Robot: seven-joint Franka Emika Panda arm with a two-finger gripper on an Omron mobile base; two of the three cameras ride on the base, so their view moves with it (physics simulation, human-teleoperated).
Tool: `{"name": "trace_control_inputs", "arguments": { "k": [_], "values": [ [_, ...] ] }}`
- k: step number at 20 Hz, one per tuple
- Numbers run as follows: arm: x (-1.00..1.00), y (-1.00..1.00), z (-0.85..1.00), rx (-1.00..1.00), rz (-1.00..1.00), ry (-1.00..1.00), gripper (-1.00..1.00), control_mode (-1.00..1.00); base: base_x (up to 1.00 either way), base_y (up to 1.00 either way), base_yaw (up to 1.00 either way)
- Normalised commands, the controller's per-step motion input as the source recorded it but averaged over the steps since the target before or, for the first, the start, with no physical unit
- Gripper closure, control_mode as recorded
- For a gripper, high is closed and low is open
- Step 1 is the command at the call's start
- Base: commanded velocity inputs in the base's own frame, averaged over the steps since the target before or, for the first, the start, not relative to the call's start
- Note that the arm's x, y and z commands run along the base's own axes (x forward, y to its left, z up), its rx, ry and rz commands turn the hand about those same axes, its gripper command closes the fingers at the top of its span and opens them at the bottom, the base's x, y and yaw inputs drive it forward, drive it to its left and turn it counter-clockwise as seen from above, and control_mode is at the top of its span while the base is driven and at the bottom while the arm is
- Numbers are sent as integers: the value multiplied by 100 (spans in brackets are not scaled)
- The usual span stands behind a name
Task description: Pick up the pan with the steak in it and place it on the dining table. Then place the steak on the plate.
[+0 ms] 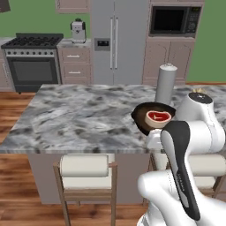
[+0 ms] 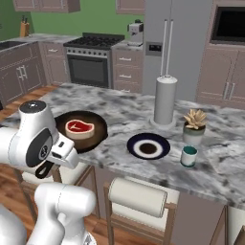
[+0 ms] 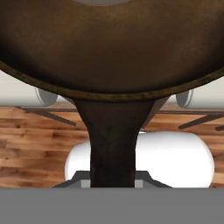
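Note:
The dark round pan is at the near edge of the marbled dining table, with the red steak lying flat inside it. From the right, the pan and steak sit left of the dark-rimmed plate, which lies on the table. In the hand view, my gripper is shut on the pan's handle, and the pan's body spreads above it. My own arm partly hides the gripper in the left base view. Whether the pan rests on the table I cannot tell.
A tall paper towel roll stands behind the plate. A potted succulent and a small teal cup sit to the plate's right. Cream-padded stools line the table's near side. Stove and fridge stand at the back wall.

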Motion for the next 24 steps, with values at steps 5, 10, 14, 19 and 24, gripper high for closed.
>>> {"name": "trace_control_inputs", "arguments": {
  "k": [5,10,14,19,24],
  "values": [
    [0,0,0,0,0,0,100,100,63,0,1],
    [67,12,-14,0,0,0,100,-100,0,0,0],
    [81,20,-17,0,0,0,100,-100,0,0,0],
    [81,15,-17,0,0,0,100,-100,0,0,0],
    [70,1,-13,1,0,0,100,-100,0,0,0]
  ]
}}
